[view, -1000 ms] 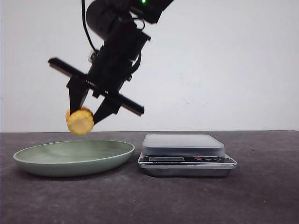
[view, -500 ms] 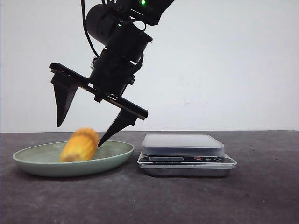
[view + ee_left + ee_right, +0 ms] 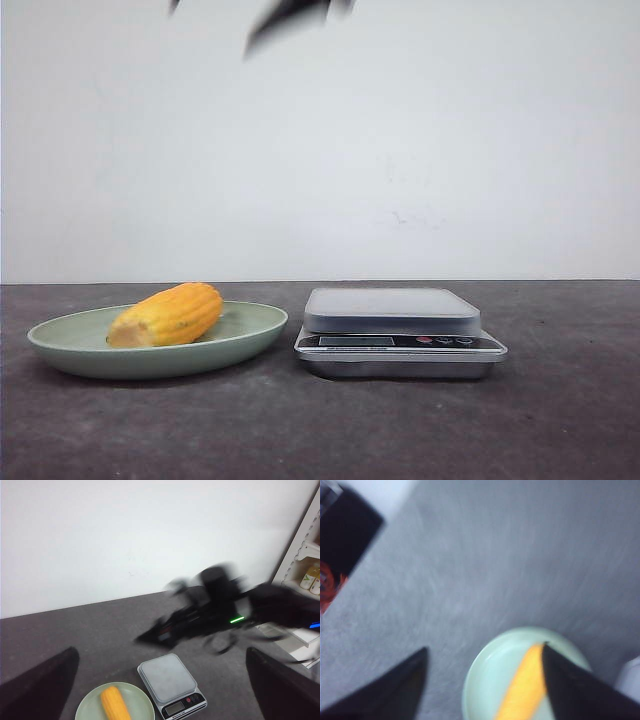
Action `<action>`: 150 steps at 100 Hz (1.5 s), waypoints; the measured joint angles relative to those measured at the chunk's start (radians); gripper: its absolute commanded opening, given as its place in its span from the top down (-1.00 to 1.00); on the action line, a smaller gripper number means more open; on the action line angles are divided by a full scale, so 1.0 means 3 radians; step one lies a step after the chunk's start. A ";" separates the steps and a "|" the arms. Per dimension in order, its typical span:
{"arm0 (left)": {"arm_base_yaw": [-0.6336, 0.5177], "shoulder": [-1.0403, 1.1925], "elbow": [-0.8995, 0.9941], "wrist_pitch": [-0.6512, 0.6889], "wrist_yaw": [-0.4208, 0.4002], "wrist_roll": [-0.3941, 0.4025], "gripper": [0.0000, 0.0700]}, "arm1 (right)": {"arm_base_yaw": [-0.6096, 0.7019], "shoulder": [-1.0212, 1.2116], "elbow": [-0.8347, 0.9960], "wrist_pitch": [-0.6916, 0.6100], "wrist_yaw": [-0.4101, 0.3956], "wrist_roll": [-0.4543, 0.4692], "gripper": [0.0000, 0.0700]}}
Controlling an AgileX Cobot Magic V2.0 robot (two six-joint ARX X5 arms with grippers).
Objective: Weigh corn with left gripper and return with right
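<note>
On the pale green round plate [image 3: 60,350], one short yellow-orange corn cob [image 3: 167,314], lying on its side, released.

Beside the plate, close to its rim, one silver digital kitchen scale [image 3: 400,330] with nothing on its platform, both resting on the dark grey tabletop [image 3: 560,420]. Two grippers, both spread wide and holding nothing: left gripper [image 3: 160,680] high above plate and scale; right gripper [image 3: 485,685] blurred, above the plate, corn showing between its dark fingers [image 3: 390,690]. Only two blurred dark tips at the top edge of the front view.
</note>
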 measured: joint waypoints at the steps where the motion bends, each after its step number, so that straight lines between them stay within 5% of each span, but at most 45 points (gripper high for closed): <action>1: 0.0000 0.0000 -0.0005 0.0001 0.0000 0.0000 -0.95 | 0.0011 -0.0025 0.0000 -0.0017 0.0031 -0.0032 0.65; 14: 0.0000 0.0000 -0.0062 0.0001 0.0000 0.0000 -0.43 | 0.0404 -0.0584 -0.0001 -0.0282 0.0745 -0.0690 0.97; 32: 0.0000 -0.0003 -0.0234 0.0001 -0.0008 0.0000 1.00 | 0.0960 -0.1316 -0.0034 -0.0390 0.1582 -0.1273 0.97; 53: 0.0000 -0.0013 -0.0649 0.0001 -0.0244 -0.0017 1.00 | 0.1303 -0.2211 -0.0566 -0.0367 0.2238 -0.1475 0.97; 86: -0.0006 -0.0348 -0.1996 0.0563 -0.0340 -0.0294 1.00 | 0.1316 -0.3478 -0.2178 0.0025 0.2029 -0.1570 0.97; 114: -0.0006 -0.0200 -0.2098 0.0140 -0.0337 -0.0866 1.00 | 0.1316 -0.3920 -0.2181 0.0011 0.2035 -0.1572 0.97; 150: -0.0006 -0.0226 -0.2098 0.0164 -0.0337 -0.0951 1.00 | 0.1316 -0.4049 -0.2181 0.0010 0.2029 -0.1572 0.97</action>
